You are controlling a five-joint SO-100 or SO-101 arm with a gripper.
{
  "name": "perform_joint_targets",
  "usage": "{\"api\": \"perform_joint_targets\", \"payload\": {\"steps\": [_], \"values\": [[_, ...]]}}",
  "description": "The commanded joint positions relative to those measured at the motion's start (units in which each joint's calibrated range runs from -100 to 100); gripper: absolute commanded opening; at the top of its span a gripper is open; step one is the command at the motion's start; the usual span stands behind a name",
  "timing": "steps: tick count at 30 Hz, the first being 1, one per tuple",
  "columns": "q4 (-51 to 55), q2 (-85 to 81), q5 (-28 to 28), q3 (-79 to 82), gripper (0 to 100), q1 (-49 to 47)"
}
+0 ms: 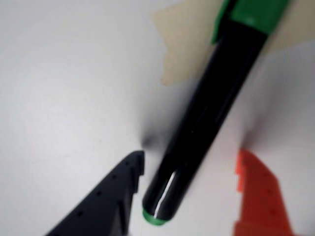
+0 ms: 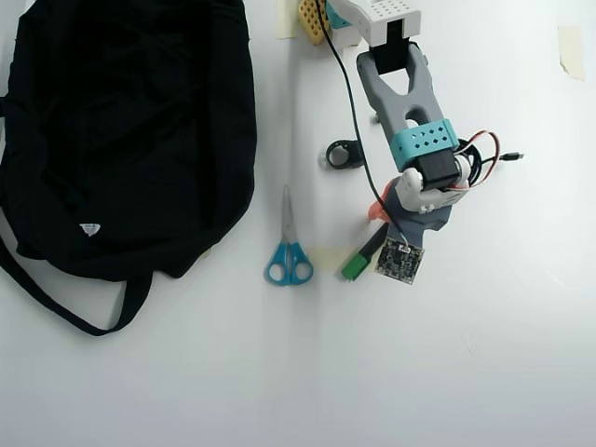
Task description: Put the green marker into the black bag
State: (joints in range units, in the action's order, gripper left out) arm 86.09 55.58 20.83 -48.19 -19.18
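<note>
The black bag [image 2: 121, 130] fills the upper left of the overhead view, slumped on the white table [image 2: 279, 372] with its strap looping out below and a tiny white label on its lower flank. The arm [image 2: 410, 112] reaches down from the top of that view, grey links with a teal band, wires curling off its right side and a small circuit board at its tip. Between bag and arm lie the blue-handled scissors [image 2: 288, 250], blades pointing up the picture, well apart from the bag's edge. The green marker [image 2: 361, 257] lies just right of the scissors, tilted, cap low and left, its barrel running up under the arm; a scrap of beige tape [image 2: 326, 256] sits on the table beside the cap. In the wrist view the gripper [image 1: 189, 162] is partly open, dark finger on the left, orange finger on the right, and the marker's black barrel lies between them, closer to the dark one, touching neither. A small black ring-shaped object [image 2: 344, 154] rests near the arm's cable, above the scissors.
</note>
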Motion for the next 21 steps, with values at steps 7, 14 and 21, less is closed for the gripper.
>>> {"api": "perform_joint_targets", "payload": {"steps": [7, 14, 21], "values": [[0.22, -0.4, 0.2, -0.24, 20, 0.18], [0.22, -0.4, 0.2, -0.24, 20, 0.18], [0.22, -0.4, 0.2, -0.24, 11, 0.25]]}}
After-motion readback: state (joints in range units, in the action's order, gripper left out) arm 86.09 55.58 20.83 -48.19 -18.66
